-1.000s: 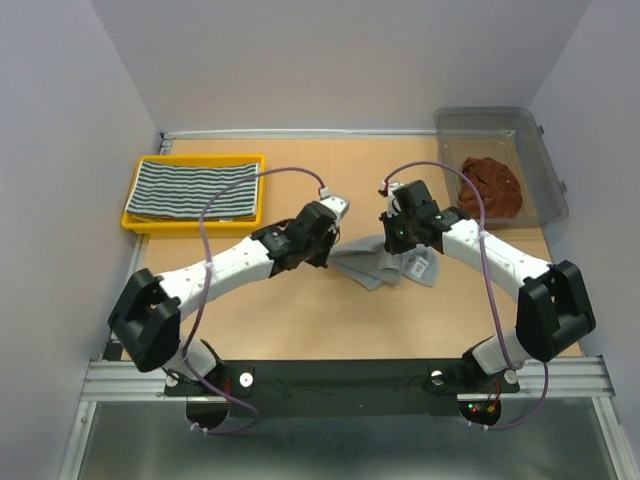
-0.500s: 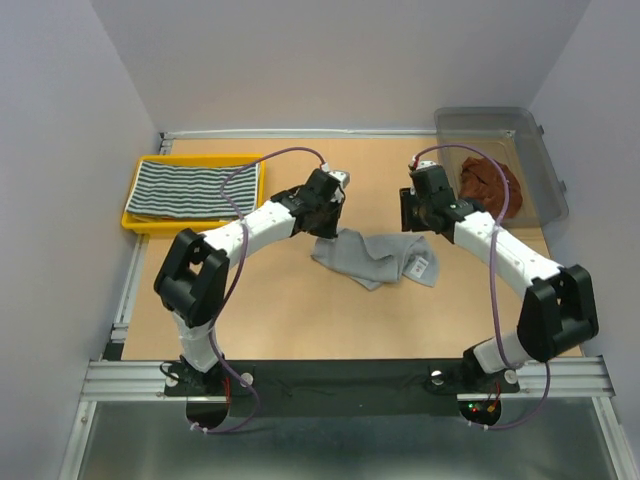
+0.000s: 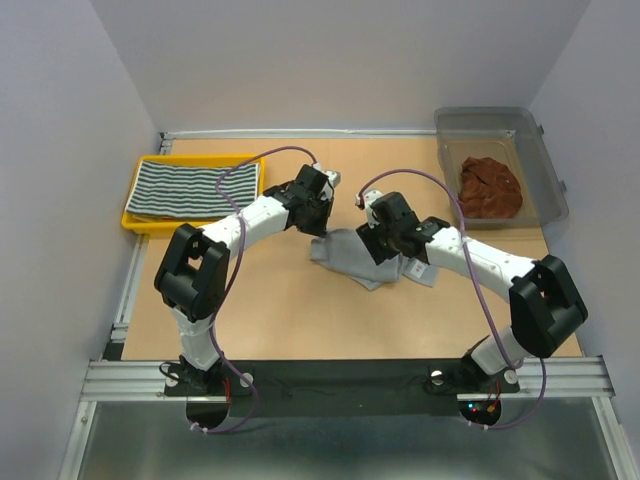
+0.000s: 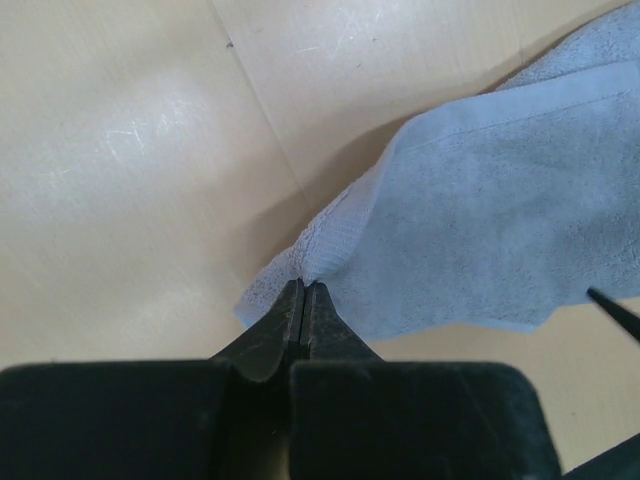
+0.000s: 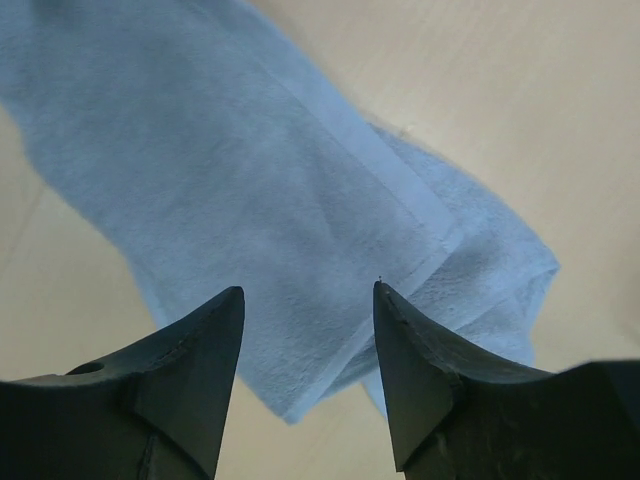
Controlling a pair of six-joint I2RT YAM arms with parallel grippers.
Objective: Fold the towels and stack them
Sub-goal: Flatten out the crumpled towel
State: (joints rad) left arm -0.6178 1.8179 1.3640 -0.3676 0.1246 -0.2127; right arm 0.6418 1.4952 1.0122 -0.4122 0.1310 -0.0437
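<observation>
A plain grey towel (image 3: 352, 256) lies rumpled and partly folded on the wooden table. My left gripper (image 3: 320, 222) is shut on its upper left corner, and the left wrist view shows the closed tips (image 4: 303, 286) pinching the towel's (image 4: 480, 230) hem. My right gripper (image 3: 386, 246) hovers open over the towel's right part. The right wrist view shows its fingers (image 5: 310, 295) spread above the grey cloth (image 5: 240, 190) with nothing between them. A black-white striped towel (image 3: 195, 188) lies flat in the yellow tray (image 3: 130, 216). A rust-brown towel (image 3: 490, 187) is bunched in the clear bin (image 3: 545, 160).
The yellow tray sits at the table's back left, the clear bin at the back right. Grey walls close in both sides and the back. A white label (image 3: 421, 268) shows on the grey towel's right end. Bare wood lies in front of the towel.
My right gripper let go of the grey towel, opened, swung away toward the bin, then came back left over the cloth. My left gripper pulled its corner toward the back, spreading the towel.
</observation>
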